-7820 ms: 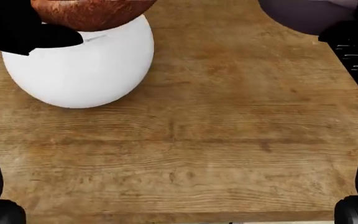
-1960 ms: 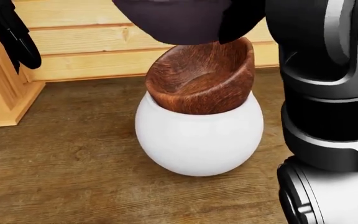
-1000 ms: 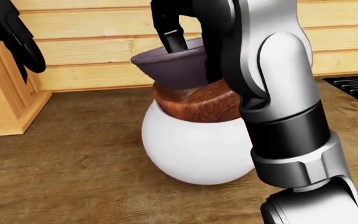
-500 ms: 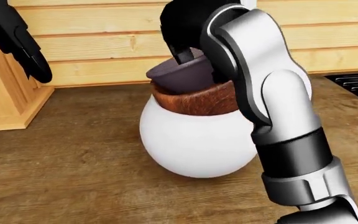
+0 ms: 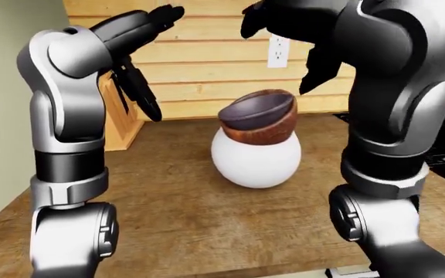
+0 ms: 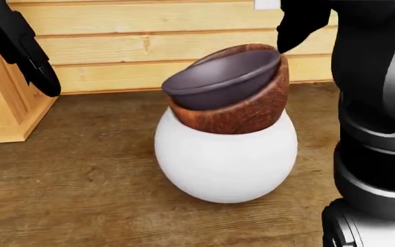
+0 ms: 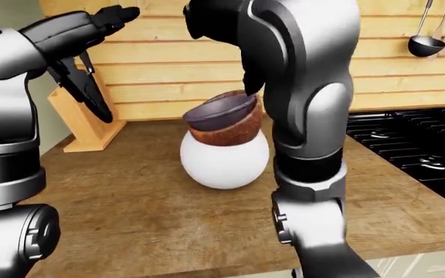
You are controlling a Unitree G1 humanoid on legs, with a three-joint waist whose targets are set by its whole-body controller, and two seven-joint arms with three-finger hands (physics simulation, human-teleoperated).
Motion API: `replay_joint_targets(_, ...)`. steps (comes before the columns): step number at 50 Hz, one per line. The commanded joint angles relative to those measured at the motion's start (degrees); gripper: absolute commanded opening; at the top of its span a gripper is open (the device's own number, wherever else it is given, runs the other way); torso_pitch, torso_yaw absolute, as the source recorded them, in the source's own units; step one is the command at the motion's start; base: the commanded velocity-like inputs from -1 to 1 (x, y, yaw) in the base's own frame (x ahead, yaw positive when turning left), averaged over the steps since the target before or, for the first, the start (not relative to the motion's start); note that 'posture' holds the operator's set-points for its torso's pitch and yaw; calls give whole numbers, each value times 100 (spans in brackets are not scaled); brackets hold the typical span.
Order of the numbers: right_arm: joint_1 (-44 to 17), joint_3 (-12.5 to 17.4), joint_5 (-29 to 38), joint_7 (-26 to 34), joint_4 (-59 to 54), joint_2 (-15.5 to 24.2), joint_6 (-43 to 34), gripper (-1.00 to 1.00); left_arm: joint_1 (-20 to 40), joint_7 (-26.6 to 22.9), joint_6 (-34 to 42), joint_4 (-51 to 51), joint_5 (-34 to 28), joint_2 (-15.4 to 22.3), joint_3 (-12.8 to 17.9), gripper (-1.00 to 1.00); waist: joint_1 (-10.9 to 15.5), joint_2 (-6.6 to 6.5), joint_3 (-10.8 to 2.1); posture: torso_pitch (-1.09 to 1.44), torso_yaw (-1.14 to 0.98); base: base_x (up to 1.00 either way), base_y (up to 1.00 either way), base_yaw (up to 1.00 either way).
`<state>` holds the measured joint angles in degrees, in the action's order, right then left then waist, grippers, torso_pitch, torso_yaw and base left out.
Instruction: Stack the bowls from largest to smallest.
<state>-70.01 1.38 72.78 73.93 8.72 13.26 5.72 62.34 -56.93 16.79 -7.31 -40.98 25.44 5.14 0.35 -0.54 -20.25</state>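
A round white bowl (image 6: 225, 162) stands on the wooden counter (image 6: 67, 195). A brown wooden bowl (image 6: 249, 117) sits in it, tilted. A small dark purple bowl (image 6: 221, 78) rests inside the wooden one, also tilted towards the view's left. My right hand (image 5: 284, 52) is open and empty, raised above and just right of the stack, not touching it. My left hand (image 5: 137, 63) is open and empty, held high to the left of the stack, its black fingers (image 6: 29, 54) spread apart.
A wooden knife block (image 5: 121, 119) stands at the left against the plank wall. A black stove (image 7: 412, 153) lies to the right of the counter. A ladle (image 7: 423, 41) hangs on the wall. The counter's near edge (image 7: 207, 263) runs along the bottom.
My right hand has let go of the purple bowl and lifted up and to the right. The purple bowl now rests in the wooden bowl. The left hand has barely moved.
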Motion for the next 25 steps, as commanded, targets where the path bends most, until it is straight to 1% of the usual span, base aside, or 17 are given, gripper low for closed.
replay_joint_targets(1, -80, 225, -211, 251, 211, 285, -186, 46, 145, 69, -36, 172, -42, 76, 94, 100, -2, -34, -24, -65, 0, 0, 0, 0)
replay_joint_targets(5, 153, 459, -573, 560, 715, 793, -403, 46, 49, 17, 23, 348, -100, 78, 112, 100, -15, -7, -20, -65, 0, 0, 0, 0)
replay_joint_targets(8, 306, 641, -867, 759, 996, 1201, -540, 45, 15, 47, -8, 326, -93, 150, 179, 100, -27, 4, -17, -65, 0, 0, 0, 0)
replay_joint_targets(11, 393, 856, -1195, 1028, 1343, 1637, -765, 46, -80, -25, 36, 503, -97, 227, 220, 100, -49, 4, -15, -65, 0, 0, 0, 0)
replay_joint_targets(14, 554, 1127, -1548, 1283, 1711, 2143, -1052, 51, -381, -139, -19, 864, -235, 386, 242, 100, -67, 5, -4, -65, 0, 0, 0, 0)
replay_joint_targets(15, 596, 1248, -1695, 1339, 1797, 2348, -1161, 58, -603, -204, -112, 1067, -254, 429, 277, 100, -77, 7, -2, -65, 0, 0, 0, 0)
replay_joint_targets(16, 681, 1380, -1863, 1388, 1882, 2577, -1262, 65, -696, -199, -78, 1195, -295, 420, 332, 100, -87, 8, -2, -65, 0, 0, 0, 0)
replay_joint_targets(17, 767, 1582, -2077, 1386, 1919, 2866, -1362, 70, -844, -216, -109, 1353, -344, 477, 390, 100, -99, 12, -4, -65, 0, 0, 0, 0)
replay_joint_targets(18, 906, 1722, -2285, 1363, 1985, 3113, -1476, 73, -952, -232, -114, 1466, -355, 504, 449, 100, -103, 19, -8, -65, 0, 0, 0, 0)
replay_joint_targets(20, 1366, 2044, -2698, 1242, 2202, 3558, -1716, 74, -1222, -118, -232, 1613, -348, 551, 563, 100, -110, 42, -17, -65, 0, 0, 0, 0)
replay_joint_targets(22, 1824, 2403, -3131, 1023, 2282, 4025, -1948, 80, -1421, 90, -317, 1740, -400, 653, 709, 100, -121, 67, -33, -65, 0, 0, 0, 0)
replay_joint_targets(23, 2017, 2473, -3314, 874, 2298, 4218, -2054, 80, -1455, 82, -295, 1797, -365, 672, 736, 100, -130, 78, -40, -65, 0, 0, 0, 0)
replay_joint_targets(24, 2233, 2692, -3543, 764, 2334, 4444, -2155, 83, -1529, 108, -263, 1974, -340, 709, 817, 100, -137, 88, -46, -65, 0, 0, 0, 0)
replay_joint_targets(25, 2524, 2980, -3790, 653, 2367, 4664, -2235, 84, -1646, 90, -270, 2124, -306, 764, 869, 100, -145, 95, -56, -65, 0, 0, 0, 0)
